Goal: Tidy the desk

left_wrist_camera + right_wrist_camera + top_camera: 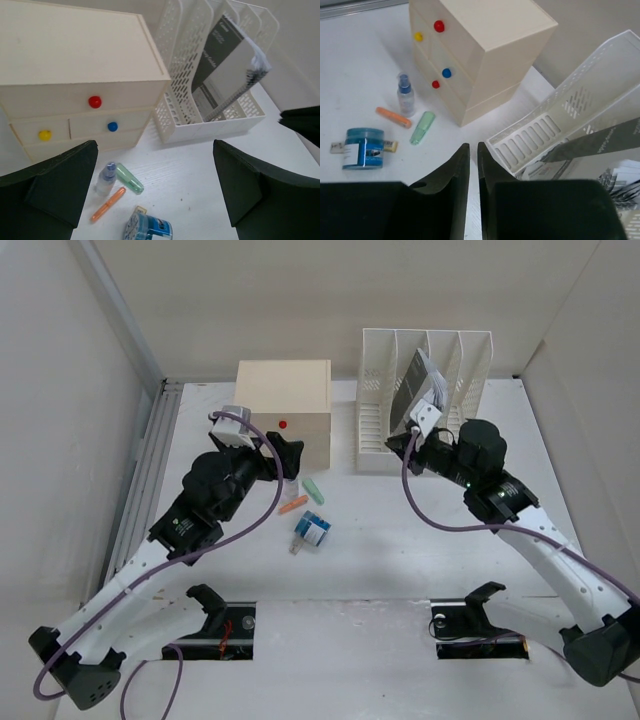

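1. My left tool (155, 150) is spread wide and empty. My right tool (473, 147) is pressed together, pinching nothing.
2. The desk (400, 560) lies under both. I judge it part tidied: one notebook (235, 70) stands in the one rack (425, 370).
3. Five things lie loose before the one shut drawer box (284, 400): one spray bottle (405, 95), one orange pen (393, 117), one green tube (422, 128), one blue jar (364, 148) and one small tan-and-grey item.

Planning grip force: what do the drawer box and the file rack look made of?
Drawer box: probably painted wood or fibreboard, matte cream; thick flat panels. File rack: likely moulded plastic, white, faintly glossy; thin walls pierced with slots.
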Available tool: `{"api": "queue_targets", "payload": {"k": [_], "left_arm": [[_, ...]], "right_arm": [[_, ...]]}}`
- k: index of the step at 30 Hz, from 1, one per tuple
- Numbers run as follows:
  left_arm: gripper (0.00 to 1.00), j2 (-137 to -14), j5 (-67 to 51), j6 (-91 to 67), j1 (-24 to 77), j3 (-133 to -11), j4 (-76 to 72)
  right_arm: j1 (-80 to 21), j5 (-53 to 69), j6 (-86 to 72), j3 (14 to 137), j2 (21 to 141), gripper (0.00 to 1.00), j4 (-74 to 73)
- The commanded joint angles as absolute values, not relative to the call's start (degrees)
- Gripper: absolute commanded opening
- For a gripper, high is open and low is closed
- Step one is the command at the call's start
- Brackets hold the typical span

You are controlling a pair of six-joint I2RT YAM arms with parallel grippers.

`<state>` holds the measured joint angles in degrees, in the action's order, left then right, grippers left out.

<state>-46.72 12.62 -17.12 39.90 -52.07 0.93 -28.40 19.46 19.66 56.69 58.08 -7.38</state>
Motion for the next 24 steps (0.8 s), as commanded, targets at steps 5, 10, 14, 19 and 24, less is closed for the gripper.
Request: {"api": "queue_targets", "payload": {"k": [5,10,14,19,24], "left_arm": [[1.00,-45.79,22.85,-23.28,34.29,-48.87,1.67],[1.00,-51.83,16.71,-23.29,29.19,-48.08,-0.26],[0.88,-57.90,11.09,-22.33,24.79,-50.27,-1.49],[0.73,-63.62,5.63,-21.01,23.47,-52.81,-1.49],[0.65,-67.40,3.96,-20.39,22.94,-54.84,-3.42]], "right_arm": [[-23.30,33.46,15.66,58.00,56.78,1.00,-8.44],[-20.30,39.56,12.92,58.54,60.20,0.81,-8.44],[-18.20,36.39,11.78,57.92,62.83,0.29,-8.44],[-17.58,38.40,11.16,58.53,63.37,0.34,-8.96],[-17.58,38.41,10.64,59.76,63.37,0.37,-10.54]]}}
